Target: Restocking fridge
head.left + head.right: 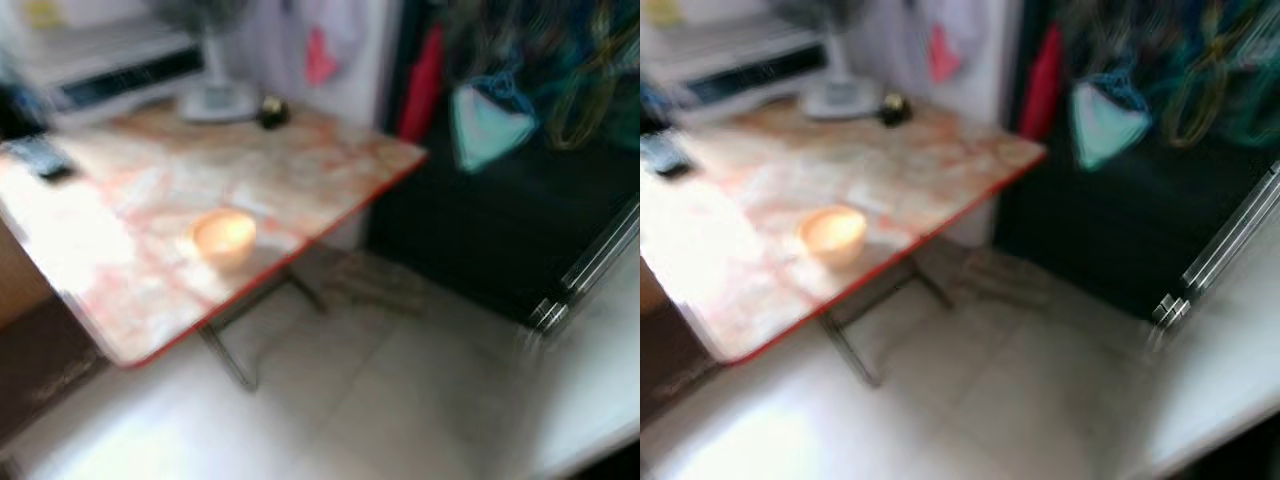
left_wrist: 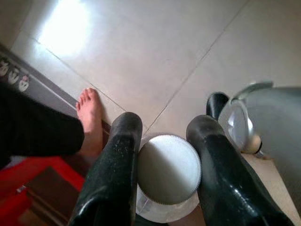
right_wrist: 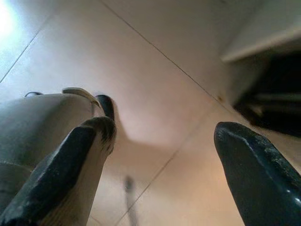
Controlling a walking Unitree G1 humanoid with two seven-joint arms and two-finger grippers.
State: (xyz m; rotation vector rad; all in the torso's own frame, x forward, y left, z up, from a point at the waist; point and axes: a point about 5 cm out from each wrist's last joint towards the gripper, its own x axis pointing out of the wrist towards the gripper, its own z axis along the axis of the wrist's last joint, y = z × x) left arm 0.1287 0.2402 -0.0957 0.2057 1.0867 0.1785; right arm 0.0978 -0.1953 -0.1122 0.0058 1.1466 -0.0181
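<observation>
Marble-patterned and edged in red, a table (image 1: 150,200) fills the head views from nine to twelve o'clock, all of it blurred. A small orange bowl-like thing (image 1: 224,238) sits on it near the front edge, a white fan base (image 1: 215,100) and a small dark round object (image 1: 272,112) stand at the far edge, and a dark remote-like item (image 1: 40,158) lies at ten o'clock. At two o'clock hangs a dark surface with coloured cloths (image 1: 490,125); a white fridge door edge (image 1: 590,270) with a metal strip crosses at four o'clock.

In the left wrist view, the left gripper (image 2: 162,165) clasps a white container with a ridged round lid (image 2: 168,169) between its two black fingers, held over pale floor tiles (image 2: 155,52). A person's bare foot (image 2: 91,117) rests on the tiles by a dark trouser leg.

In the right wrist view, the right gripper (image 3: 169,160) hangs over the tiles with fingers spread wide, grasping nothing.
</observation>
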